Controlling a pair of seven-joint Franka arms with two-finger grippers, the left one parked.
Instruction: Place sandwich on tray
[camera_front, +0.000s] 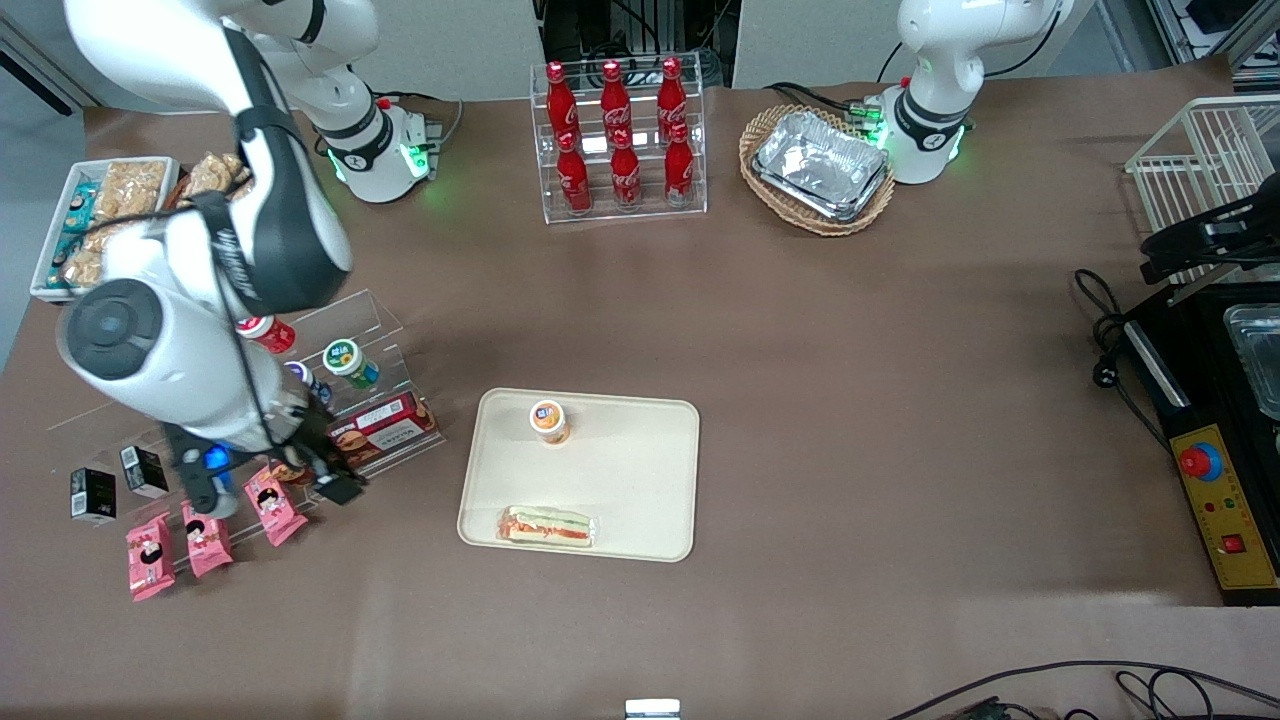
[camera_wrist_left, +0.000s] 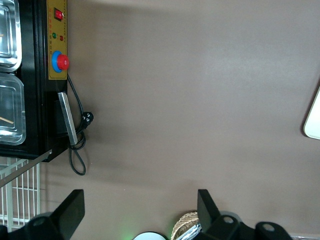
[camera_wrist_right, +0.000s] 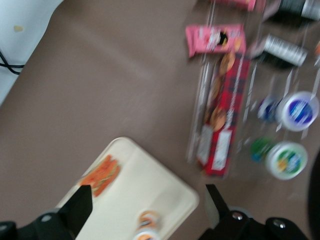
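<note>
Brown table: sandwich lies on tray (nearest edge). Gripper hovers above the snack display, jaws wide apart, holding nothing.

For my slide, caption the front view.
Sandwich lies on tray beside a small jar; open claw hovers over snack shelf.

I note a matt brown counter, a smooth matt cream plastic tray, the sandwich in glossy clear film, crinkled shiny foil containers, and my black pincer.
</note>
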